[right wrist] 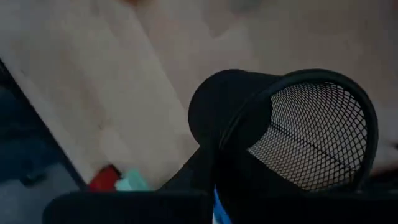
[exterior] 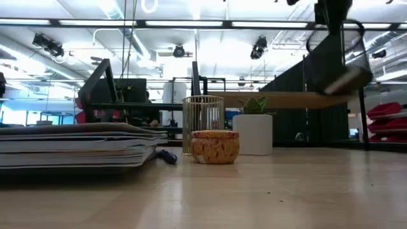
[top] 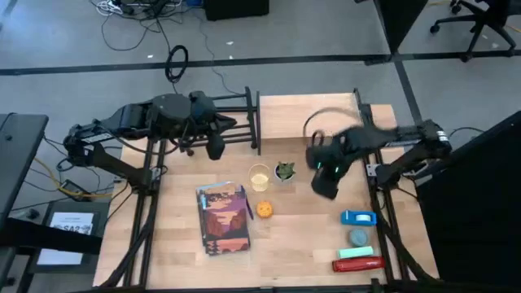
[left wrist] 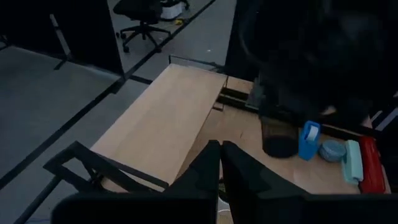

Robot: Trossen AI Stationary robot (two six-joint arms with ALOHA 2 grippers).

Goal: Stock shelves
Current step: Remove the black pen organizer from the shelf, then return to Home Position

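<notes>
Your right gripper (top: 326,181) is clenched on the rim of a black mesh cup (right wrist: 298,134), carrying it clear of the table (top: 301,240). Just behind it lies the pale plank shelf (top: 297,114), with the black bar rack (top: 236,122) alongside. Beside the cup sit a small potted plant (top: 285,171), a gold wire cup and an orange tin (top: 264,209). Your left gripper (top: 216,146) hangs by the rack, fingers pressed together. Grey floor, cables and office chairs surround the table.
</notes>
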